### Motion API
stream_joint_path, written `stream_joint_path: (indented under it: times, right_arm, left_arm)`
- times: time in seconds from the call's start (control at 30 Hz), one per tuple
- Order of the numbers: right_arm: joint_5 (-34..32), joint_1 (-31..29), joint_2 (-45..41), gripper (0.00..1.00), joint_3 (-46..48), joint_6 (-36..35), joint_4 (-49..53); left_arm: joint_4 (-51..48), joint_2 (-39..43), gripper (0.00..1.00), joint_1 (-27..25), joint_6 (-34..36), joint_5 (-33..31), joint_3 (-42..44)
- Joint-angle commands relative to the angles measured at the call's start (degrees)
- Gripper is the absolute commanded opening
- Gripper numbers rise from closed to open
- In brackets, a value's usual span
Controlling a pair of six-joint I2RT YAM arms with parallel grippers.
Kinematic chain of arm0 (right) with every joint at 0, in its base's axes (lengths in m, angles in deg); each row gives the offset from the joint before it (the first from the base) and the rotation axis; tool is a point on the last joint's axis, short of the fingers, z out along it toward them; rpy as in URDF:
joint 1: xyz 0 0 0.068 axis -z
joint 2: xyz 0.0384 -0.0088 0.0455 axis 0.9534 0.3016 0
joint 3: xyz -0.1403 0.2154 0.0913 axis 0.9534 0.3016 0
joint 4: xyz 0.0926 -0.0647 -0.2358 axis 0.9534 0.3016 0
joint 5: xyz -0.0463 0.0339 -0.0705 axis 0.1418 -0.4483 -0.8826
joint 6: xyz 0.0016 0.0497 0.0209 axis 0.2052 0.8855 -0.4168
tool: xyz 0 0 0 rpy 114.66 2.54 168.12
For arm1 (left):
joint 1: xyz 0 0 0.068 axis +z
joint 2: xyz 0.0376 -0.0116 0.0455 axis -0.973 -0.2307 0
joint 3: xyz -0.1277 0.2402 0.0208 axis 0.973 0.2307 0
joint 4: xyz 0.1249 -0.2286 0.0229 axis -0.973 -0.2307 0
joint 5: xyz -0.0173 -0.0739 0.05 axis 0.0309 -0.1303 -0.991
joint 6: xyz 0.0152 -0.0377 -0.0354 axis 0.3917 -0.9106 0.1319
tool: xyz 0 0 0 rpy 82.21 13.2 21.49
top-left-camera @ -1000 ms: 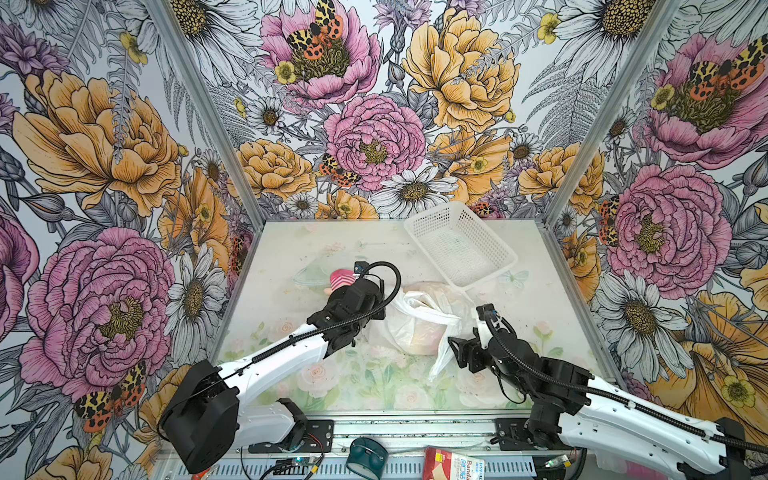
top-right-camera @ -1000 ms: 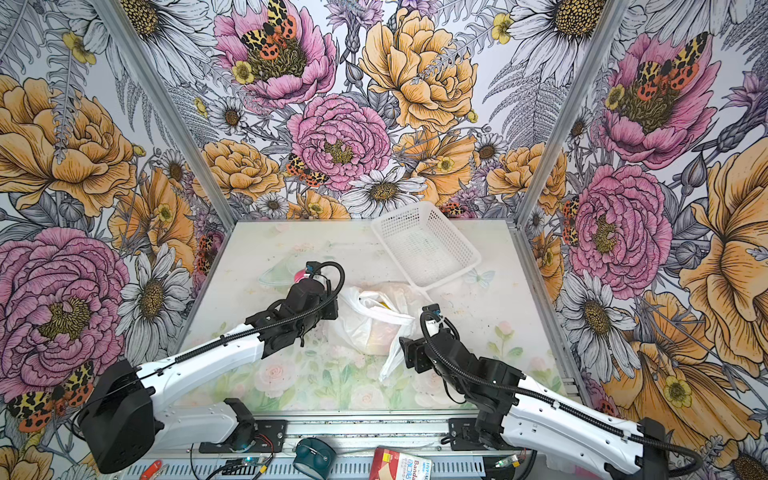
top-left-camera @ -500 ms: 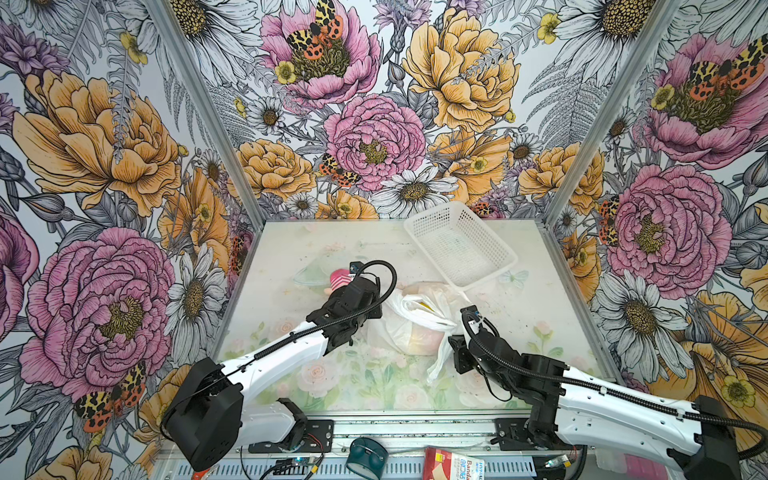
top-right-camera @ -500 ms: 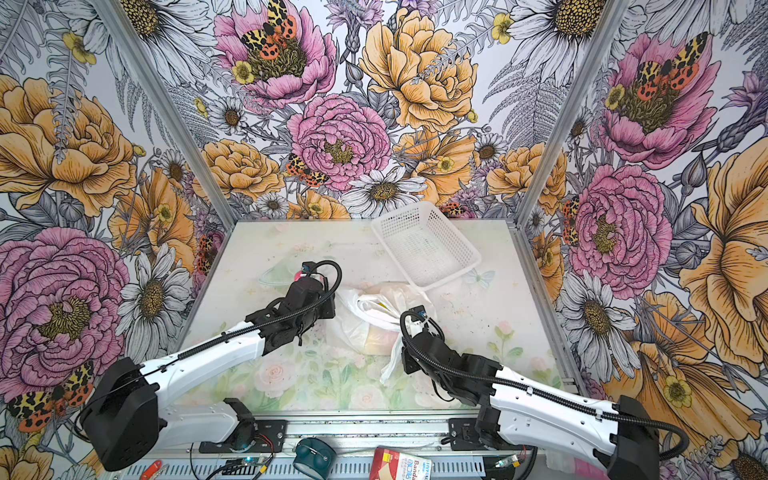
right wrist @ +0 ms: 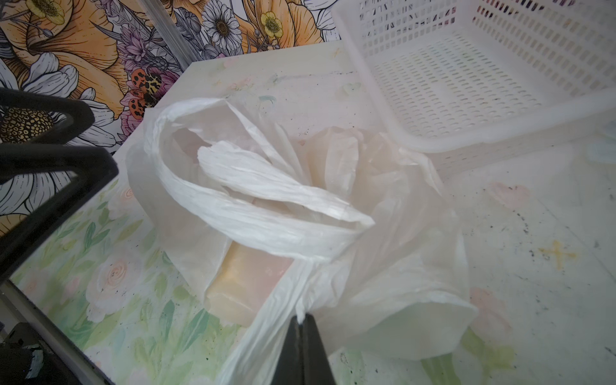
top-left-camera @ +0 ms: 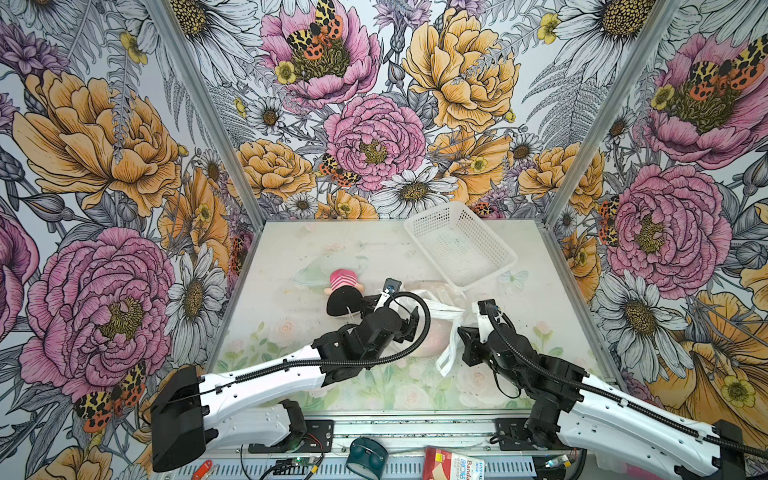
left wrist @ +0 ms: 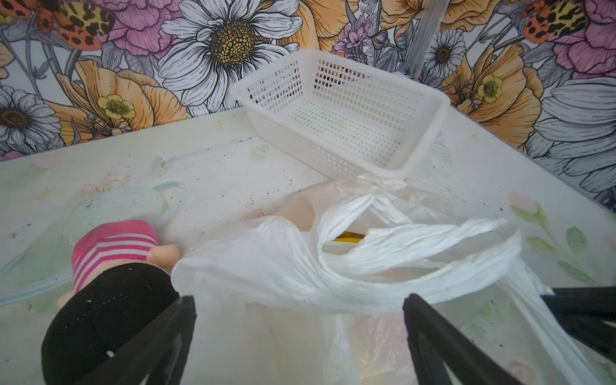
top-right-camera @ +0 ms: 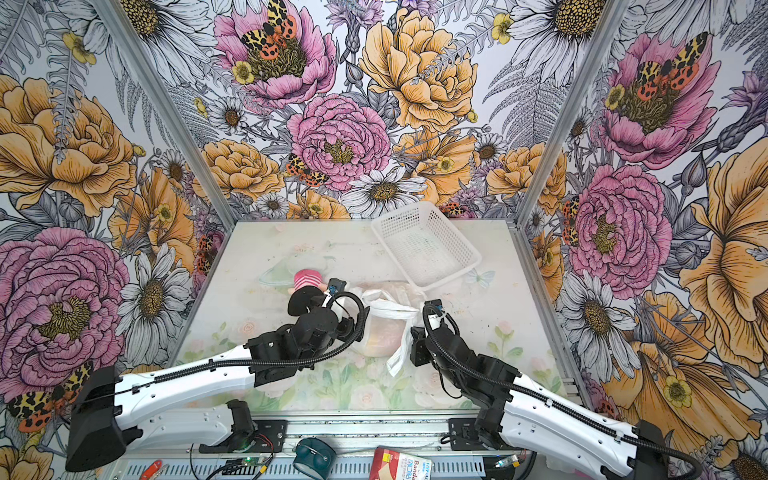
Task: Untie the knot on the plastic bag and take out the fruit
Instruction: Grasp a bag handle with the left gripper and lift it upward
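Two arms meet at the plastic bag (top-left-camera: 438, 309), mid-table in both top views, just in front of the basket (top-left-camera: 419, 216) & right of a pink-striped plush (top-left-camera: 344, 279) w/ a black part. L gripper (top-left-camera: 409, 322) sits at the bag's left side, R gripper (top-left-camera: 460, 337) at its right-front. A white strand (top-left-camera: 446, 359) hangs down beside the R one. Jaw state is hard to read from up here. Same layout in a top view: bag (top-right-camera: 384, 328), L gripper (top-right-camera: 353, 328), R gripper (top-right-camera: 410, 345), basket (top-right-camera: 395, 214), plush (top-right-camera: 307, 282).

L wrist view: L gripper (left wrist: 298, 300) is spread wide, gripping nothing. Its fingers (left wrist: 173, 330) stand either side of the bag (left wrist: 260, 266), one close to the plush (left wrist: 113, 246). A handle loop (left wrist: 416, 246) lies twisted across the bag mouth, and a yellow bit (left wrist: 346, 237) shows inside. Can't tell if a knot remains tied. The basket (left wrist: 433, 110) is behind, its near corner right up against the bag.

R wrist view: R gripper (right wrist: 301, 328) is pinched tight on a thin strand of the bag (right wrist: 383, 266). The handle loop (right wrist: 253, 216) arcs over the mouth. A pale orange-pink shape (right wrist: 243, 283) shows thru the film. The basket (right wrist: 500, 141) is just beside the bag.
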Motion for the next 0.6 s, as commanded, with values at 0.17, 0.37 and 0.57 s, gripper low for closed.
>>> stream_joint_path:
  times: [0.17,0.37,0.57]
  right_arm:
    - [3.49,1.92,-1.87,0.00,1.02,-0.39,0.49]
    - [4.57,2.45,-3.46,0.00,1.21,-0.04,0.51]
    - [6.29,2.80,-4.19,0.00,1.18,0.42,0.47]
  left_arm:
    - [-0.35,-10.03,0.99,-5.21,9.43,-2.91,-7.61]
    - [-4.03,-16.57,0.99,-6.43,11.08,-5.19,-12.09]
    - [-6.41,-22.25,0.98,-6.37,12.21,-8.93,-16.37]
